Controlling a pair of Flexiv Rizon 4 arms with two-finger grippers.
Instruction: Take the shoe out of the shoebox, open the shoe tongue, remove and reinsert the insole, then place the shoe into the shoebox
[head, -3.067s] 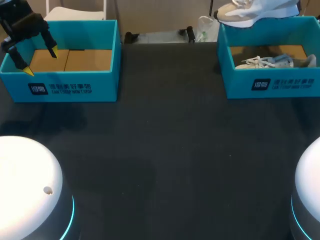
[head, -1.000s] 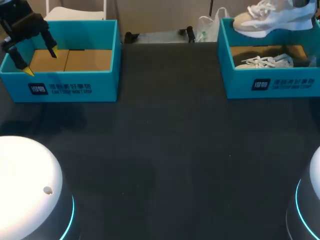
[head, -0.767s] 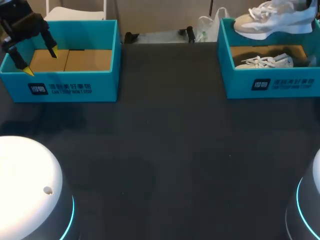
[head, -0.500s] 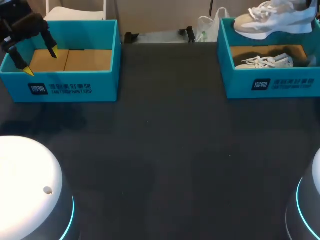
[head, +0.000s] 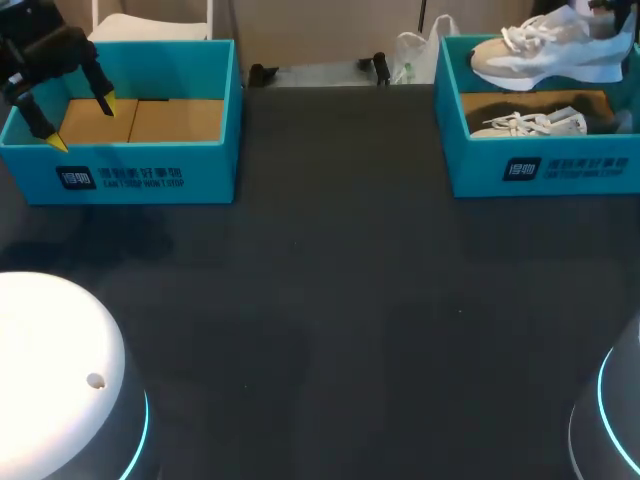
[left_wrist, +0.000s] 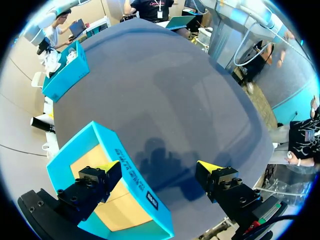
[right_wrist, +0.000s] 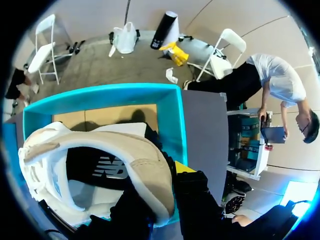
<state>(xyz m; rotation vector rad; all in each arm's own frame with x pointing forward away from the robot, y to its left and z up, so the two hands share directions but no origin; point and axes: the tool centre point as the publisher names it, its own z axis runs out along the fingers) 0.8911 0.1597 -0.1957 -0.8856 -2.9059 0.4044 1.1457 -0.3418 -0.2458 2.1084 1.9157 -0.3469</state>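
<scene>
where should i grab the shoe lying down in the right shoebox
Probably grip the lying shoe by its heel end, at the right, coming straight down: the shoebox walls block side approaches, and its laces sit toward the left. The held shoe overhead should clear first.

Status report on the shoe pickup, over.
Left gripper open over the left shoebox wall. Right gripper shut on the sneaker, held above the right shoebox. Second sneaker lies in the box beneath.
</scene>
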